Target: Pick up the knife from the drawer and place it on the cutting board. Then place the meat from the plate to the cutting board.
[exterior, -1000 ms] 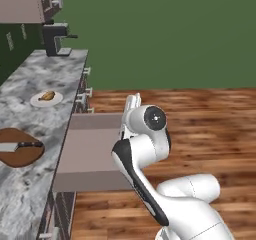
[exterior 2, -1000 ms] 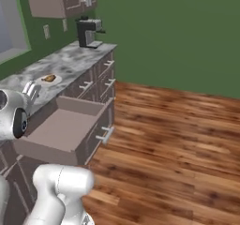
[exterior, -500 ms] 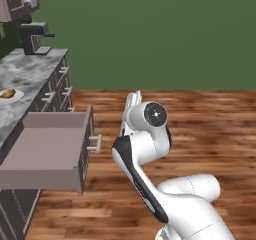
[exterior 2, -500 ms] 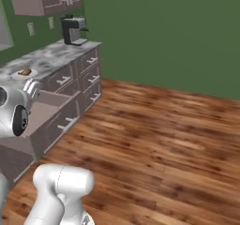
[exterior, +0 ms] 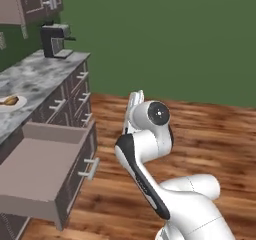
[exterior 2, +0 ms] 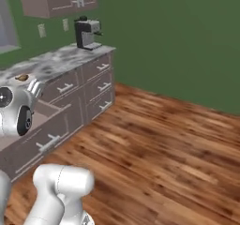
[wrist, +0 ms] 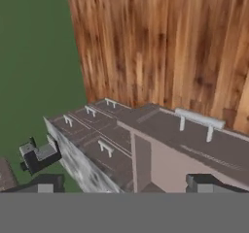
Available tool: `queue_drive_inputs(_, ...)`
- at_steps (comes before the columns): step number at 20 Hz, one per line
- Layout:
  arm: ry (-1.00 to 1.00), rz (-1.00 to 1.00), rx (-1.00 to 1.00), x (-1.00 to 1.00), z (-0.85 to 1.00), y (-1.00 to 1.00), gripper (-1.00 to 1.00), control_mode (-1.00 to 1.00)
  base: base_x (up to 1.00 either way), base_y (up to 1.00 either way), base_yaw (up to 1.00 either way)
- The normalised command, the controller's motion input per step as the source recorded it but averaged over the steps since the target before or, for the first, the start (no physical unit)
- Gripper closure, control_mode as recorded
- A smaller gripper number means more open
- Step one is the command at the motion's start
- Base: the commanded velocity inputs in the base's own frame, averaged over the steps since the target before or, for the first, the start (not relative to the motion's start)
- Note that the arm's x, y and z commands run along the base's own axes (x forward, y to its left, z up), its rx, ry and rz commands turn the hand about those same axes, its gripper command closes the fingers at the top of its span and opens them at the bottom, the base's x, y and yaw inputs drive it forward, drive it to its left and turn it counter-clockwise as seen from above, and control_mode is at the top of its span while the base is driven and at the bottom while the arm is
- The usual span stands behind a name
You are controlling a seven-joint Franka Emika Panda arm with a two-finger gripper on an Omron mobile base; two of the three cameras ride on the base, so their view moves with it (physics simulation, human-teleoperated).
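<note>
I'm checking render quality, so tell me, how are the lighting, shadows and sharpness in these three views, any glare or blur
Left base view: flat, even light, no glare; the open drawer is shaded softly inside. Right base view: slightly soft, the coffee machine and counter blurry. Hand view: coarsest, the drawer handle fuzzy-edged, floorboards smeared, no hard shadows.

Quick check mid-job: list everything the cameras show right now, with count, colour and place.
Pull-out mauve-brown drawer with silver bar handle: one, open, inside looks bare, below the counter.
Small round white plate: one, on the grey marbled counter.
Golden-brown lump of meat: one, on the plate.
Dark coffee machine: one, far end of the counter.
Closed mauve-brown drawer fronts: several, beyond the open drawer.
Wooden plank floor: brown, right of the cabinets.
Two-finger gripper: one, open, empty.
</note>
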Motion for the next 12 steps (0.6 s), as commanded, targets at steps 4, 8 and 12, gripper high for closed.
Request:
queue_drive_inputs(4, 0.0, 0.0, 0.0, 0.0, 0.0, 0.0, -1.0, 1.0, 1.0, -0.54, 0.32)
queue_drive_inputs(8, 0.0, 0.0, 0.0, 0.0, 0.0, 0.0, -1.0, 1.0, 1.0, -0.59, 0.34)
queue_drive_inputs(12, 0.0, 0.0, 0.0, 0.0, 0.0, 0.0, -1.0, 1.0, 1.0, -0.64, 0.36)
